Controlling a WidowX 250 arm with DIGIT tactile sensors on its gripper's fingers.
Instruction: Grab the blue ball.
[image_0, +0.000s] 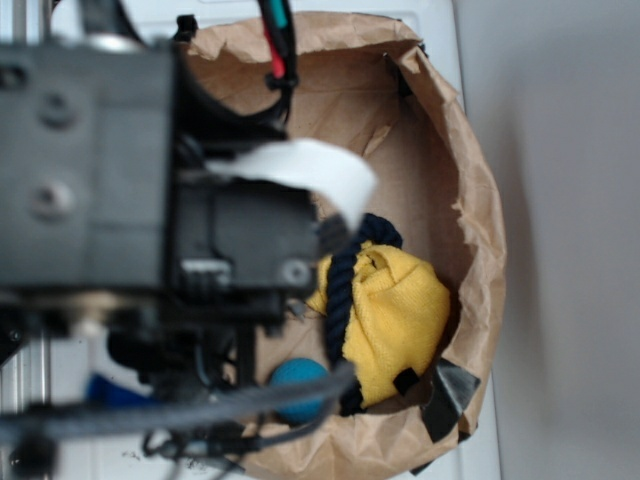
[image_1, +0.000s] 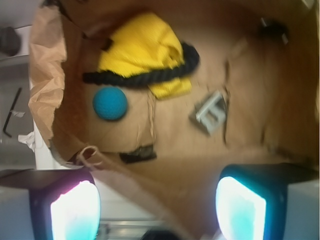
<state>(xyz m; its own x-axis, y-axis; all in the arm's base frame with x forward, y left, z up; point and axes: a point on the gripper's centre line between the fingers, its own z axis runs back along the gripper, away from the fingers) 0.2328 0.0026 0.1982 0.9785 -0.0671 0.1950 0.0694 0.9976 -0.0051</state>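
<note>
My fingers (image_1: 75, 210) stood spread wide with nothing between them, held high above the paper bag (image_1: 45, 80) so I could look down into it. Just beyond lay the blue ball (image_1: 110, 103), loose on the bag's floor (free of the cloth), right beside the navy rope (image_1: 145, 76) draped over the yellow cloth (image_1: 140, 47) farther in

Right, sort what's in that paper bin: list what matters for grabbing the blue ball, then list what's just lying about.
Belongs to the job:
- blue ball, on the bin floor beside the rope
- end effector, open, holding nothing

Just lying about:
- yellow cloth
- dark rope, laid across the cloth
- small grey metal piece
- brown paper bin
</note>
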